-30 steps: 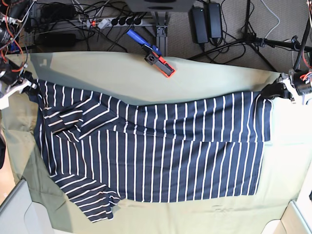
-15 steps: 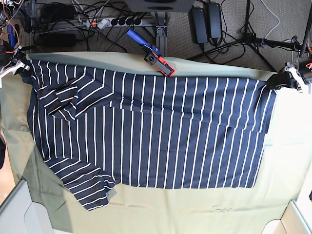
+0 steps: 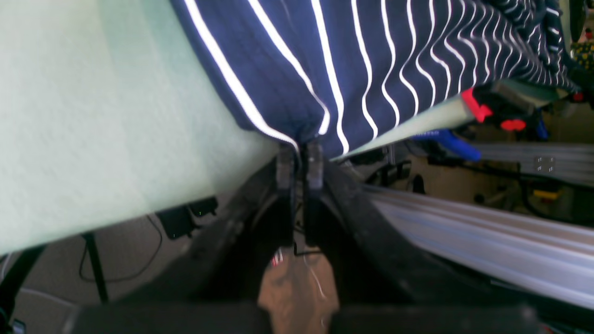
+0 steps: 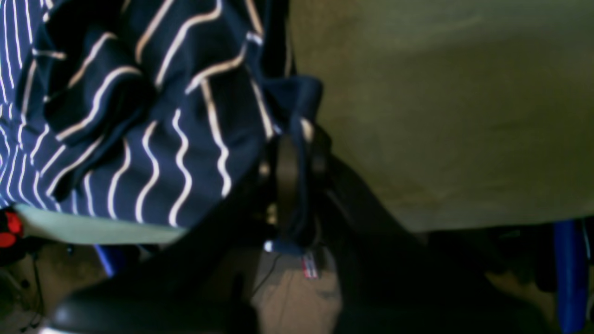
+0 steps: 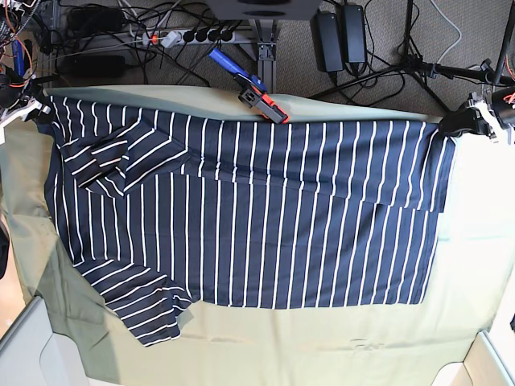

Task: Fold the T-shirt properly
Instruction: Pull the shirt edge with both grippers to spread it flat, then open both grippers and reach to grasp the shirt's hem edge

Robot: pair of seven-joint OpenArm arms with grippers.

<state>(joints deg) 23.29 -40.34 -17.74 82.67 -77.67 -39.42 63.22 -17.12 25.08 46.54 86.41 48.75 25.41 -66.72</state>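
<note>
The navy white-striped T-shirt (image 5: pixel 241 217) lies spread across the olive-green cloth (image 5: pixel 322 338), with its top edge stretched near the table's far edge. A folded sleeve (image 5: pixel 105 161) lies on it at the upper left and another sleeve (image 5: pixel 153 318) sticks out at the lower left. My left gripper (image 5: pixel 455 125) is shut on the shirt's far right corner; the left wrist view shows its tips (image 3: pixel 299 148) pinching the hem (image 3: pixel 297 134). My right gripper (image 5: pixel 36 108) is shut on the far left corner, and fabric (image 4: pixel 297 120) is bunched between its fingers (image 4: pixel 285 171).
An orange and blue clamp (image 5: pixel 259 98) grips the table's far edge, just touching the shirt's top edge. Cables, a power strip (image 5: pixel 193 36) and power bricks (image 5: pixel 342 36) lie on the floor beyond. Grey bins stand at the near left (image 5: pixel 24 346) and near right (image 5: pixel 483 362) corners.
Both grippers have pulled the shirt's top edge toward the table's far edge. The shirt now lies taller and flatter, and its top reaches the clamp.
</note>
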